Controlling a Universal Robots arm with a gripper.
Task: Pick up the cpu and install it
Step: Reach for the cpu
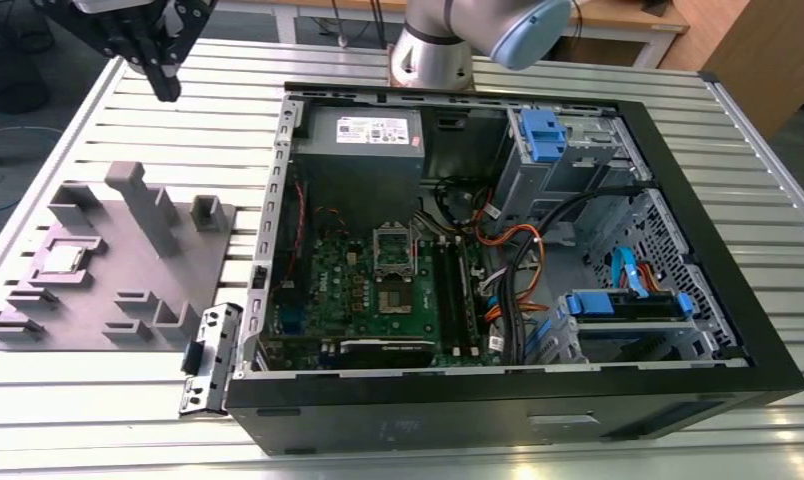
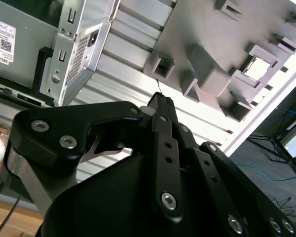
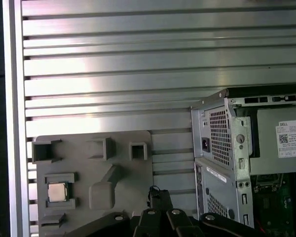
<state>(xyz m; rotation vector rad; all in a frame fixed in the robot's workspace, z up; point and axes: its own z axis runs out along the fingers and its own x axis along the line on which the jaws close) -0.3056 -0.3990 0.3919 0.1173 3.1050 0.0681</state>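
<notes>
The cpu (image 1: 66,258), a small silvery square chip, lies flat in a recess of the grey plastic tray (image 1: 133,268) at the exterior view's left. It also shows in both wrist views as the cpu (image 2: 259,69) (image 3: 57,191), seated in the tray (image 2: 197,22) (image 3: 89,168). My black gripper (image 1: 170,92) hangs high above the table, beyond the tray's far end and well away from the chip. Its fingers meet in one point with nothing between them; the gripper (image 2: 159,98) (image 3: 157,193) looks the same in the wrist views. The green motherboard (image 1: 362,290) with its metal socket frame (image 1: 393,250) lies inside the open computer case (image 1: 509,395).
The case sits on a slatted aluminium table (image 1: 229,120), with a power supply (image 1: 362,130), drive cages and cable bundles (image 1: 509,250) inside. A metal bracket (image 1: 209,355) lies by the case's near corner. Upright blocks (image 1: 149,205) stand on the tray. The arm's base (image 1: 436,50) is behind the case.
</notes>
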